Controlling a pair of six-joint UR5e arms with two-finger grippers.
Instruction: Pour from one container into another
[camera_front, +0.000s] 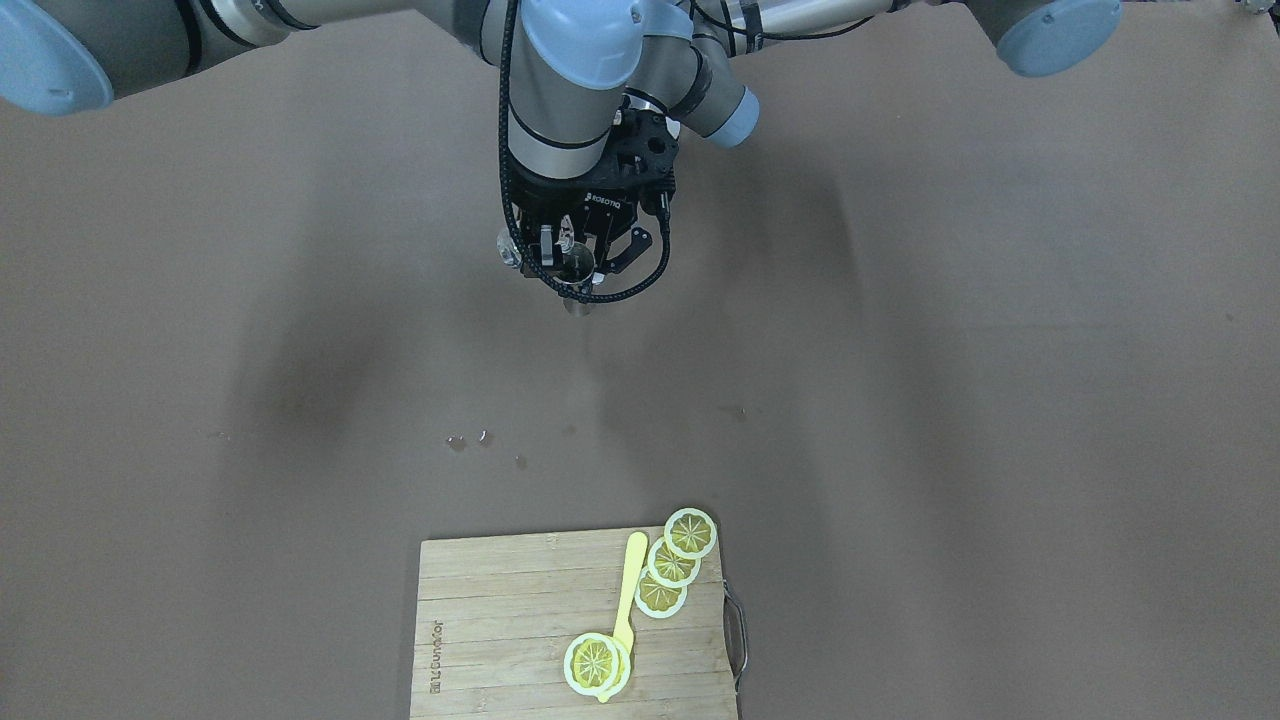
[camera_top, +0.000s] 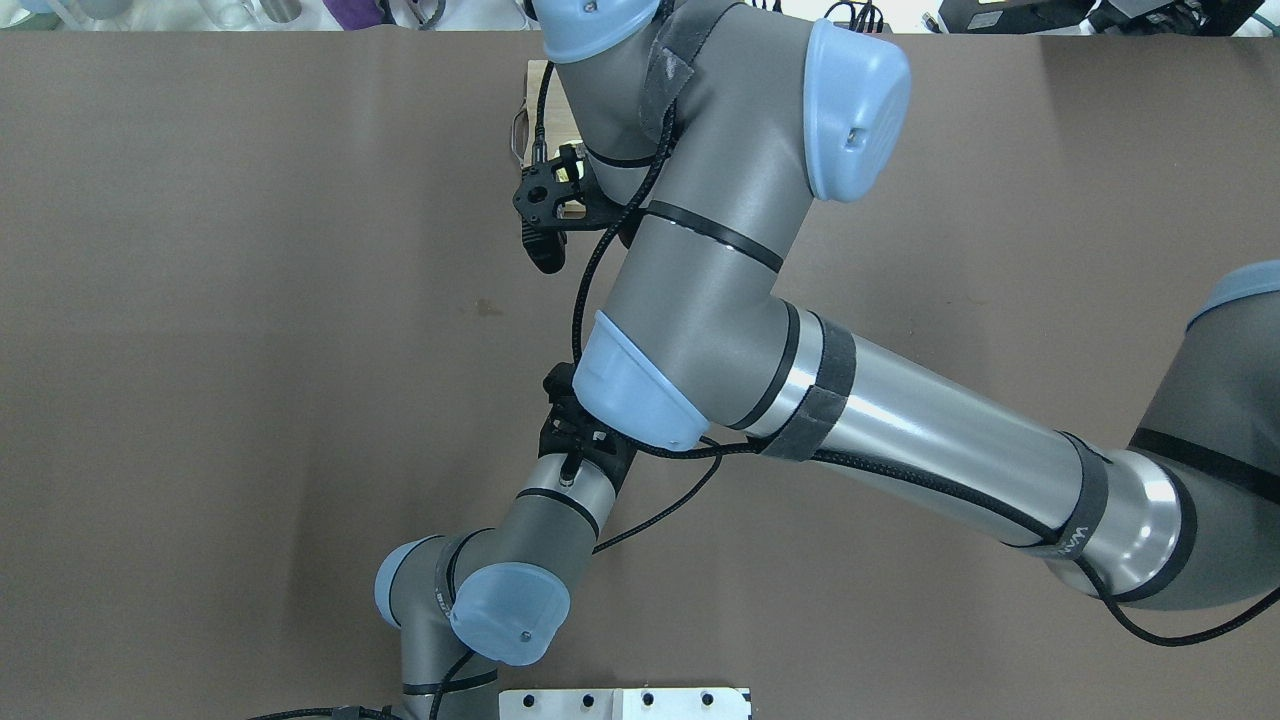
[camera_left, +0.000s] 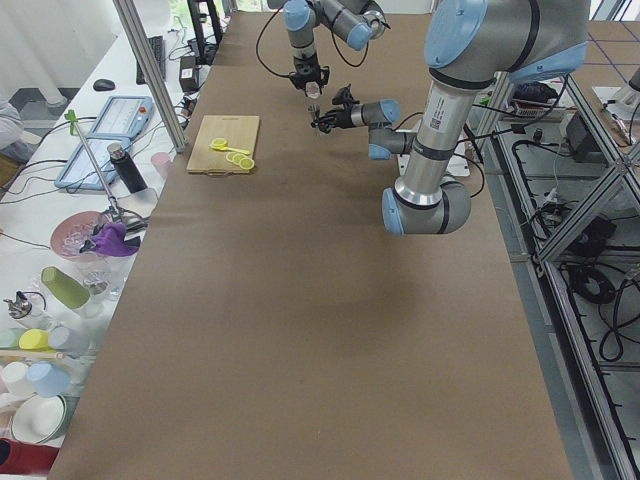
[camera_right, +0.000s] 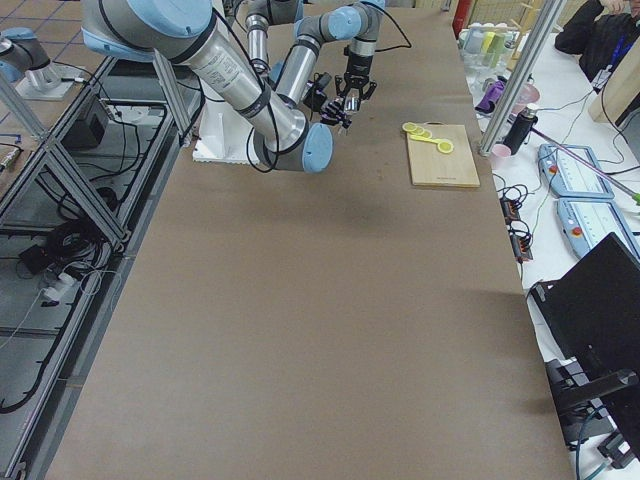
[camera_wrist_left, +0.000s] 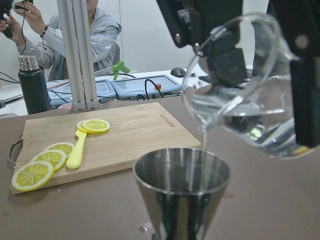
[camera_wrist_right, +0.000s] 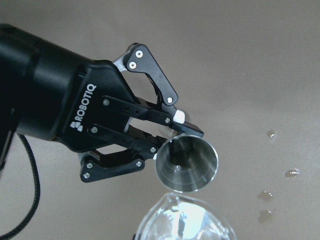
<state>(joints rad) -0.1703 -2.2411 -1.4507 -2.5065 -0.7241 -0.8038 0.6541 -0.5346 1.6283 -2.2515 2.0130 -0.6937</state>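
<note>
One glass cup over conical steel jigger

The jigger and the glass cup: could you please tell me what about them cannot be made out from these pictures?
Jigger: lower cone cut off by the left wrist view's bottom edge; fill level lost in its dark mouth.
Glass cup: mostly cut off by the right wrist view's bottom edge.
Overhead view: both hidden under the right arm.
Side views: both too small.
</note>
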